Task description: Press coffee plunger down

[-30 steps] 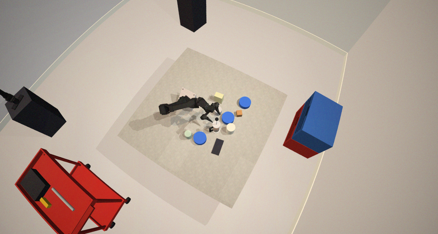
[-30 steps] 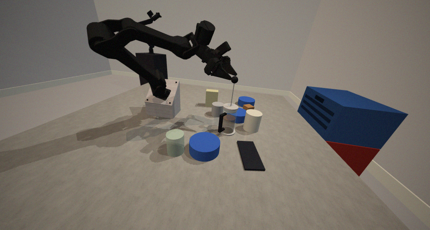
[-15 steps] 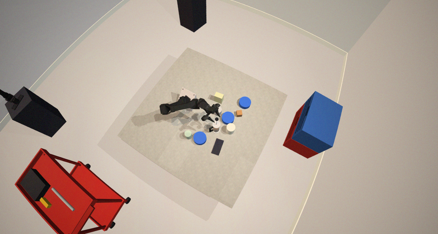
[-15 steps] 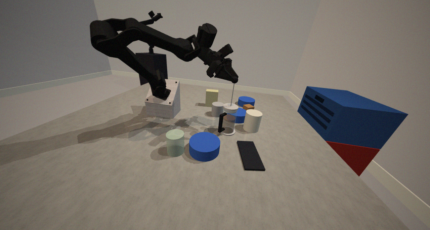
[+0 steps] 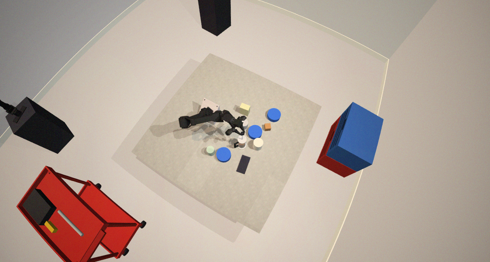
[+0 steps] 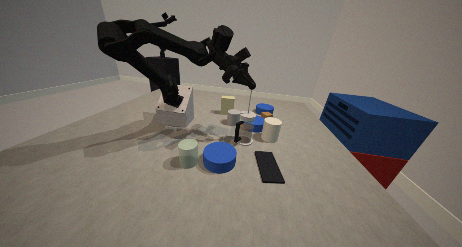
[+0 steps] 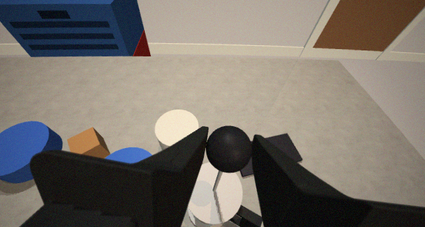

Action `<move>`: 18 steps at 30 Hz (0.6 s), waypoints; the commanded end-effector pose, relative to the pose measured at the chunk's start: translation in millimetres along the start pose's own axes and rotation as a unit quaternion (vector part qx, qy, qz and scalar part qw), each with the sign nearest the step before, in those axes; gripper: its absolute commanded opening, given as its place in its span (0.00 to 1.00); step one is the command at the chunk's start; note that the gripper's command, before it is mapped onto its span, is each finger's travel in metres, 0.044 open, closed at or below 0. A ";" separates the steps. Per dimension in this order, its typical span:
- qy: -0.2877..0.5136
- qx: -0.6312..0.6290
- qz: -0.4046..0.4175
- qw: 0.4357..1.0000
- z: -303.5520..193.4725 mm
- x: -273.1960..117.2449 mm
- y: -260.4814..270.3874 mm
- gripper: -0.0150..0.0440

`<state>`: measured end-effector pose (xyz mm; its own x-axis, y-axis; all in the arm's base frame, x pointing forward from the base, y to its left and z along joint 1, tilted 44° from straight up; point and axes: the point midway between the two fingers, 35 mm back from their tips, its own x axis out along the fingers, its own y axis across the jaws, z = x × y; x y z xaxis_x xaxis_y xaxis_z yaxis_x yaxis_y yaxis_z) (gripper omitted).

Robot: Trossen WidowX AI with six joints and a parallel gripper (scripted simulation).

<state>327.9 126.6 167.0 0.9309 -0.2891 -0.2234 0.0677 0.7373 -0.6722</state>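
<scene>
Cabinet [image 6: 371,126] first, the big blue-and-red one, sitting well off to the side of the action. Then the black arm [image 6: 155,48], reaching out from its pale base block [image 6: 174,111] and bending down over the cluster of things on the grey tabletop [image 6: 129,197]. Around the middle stand three blue discs, the nearest one [image 6: 219,156] low and wide, with a pale green cylinder [image 6: 187,152] just beside it and a cream cylinder [image 6: 271,129] on the far side. A flat black slab [image 6: 269,166] lies in front. A yellow block [image 6: 227,104] and a small orange cube [image 6: 266,114] sit further back.

And there's the coffee press [image 6: 246,130], upright between the cream cylinder and the near blue disc, black handle facing the viewer, its thin rod [image 6: 249,100] standing straight up and fully raised. At the top, the hand [image 7: 229,144] has closed in on the black knob [image 7: 228,149] — both fingers pressed against its sides, partly shut with the ball gripped between them. The white lid [image 7: 216,197] shows directly below in the wrist view.
</scene>
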 end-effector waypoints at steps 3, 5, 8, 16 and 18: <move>0.002 -0.003 -0.001 1.000 -3.5 2.2 1.0 0.46; 0.002 -0.003 -0.001 1.000 -5.6 4.0 1.5 0.46; 0.002 -0.003 0.000 1.000 -9.4 7.2 2.2 0.46; 0.003 -0.003 0.000 1.000 -19.6 15.7 3.8 0.46; 0.004 -0.002 0.001 1.000 -22.1 17.8 4.1 0.46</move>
<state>335.6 122.4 163.7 0.9413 -0.2703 -0.2021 0.0754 0.7521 -0.6547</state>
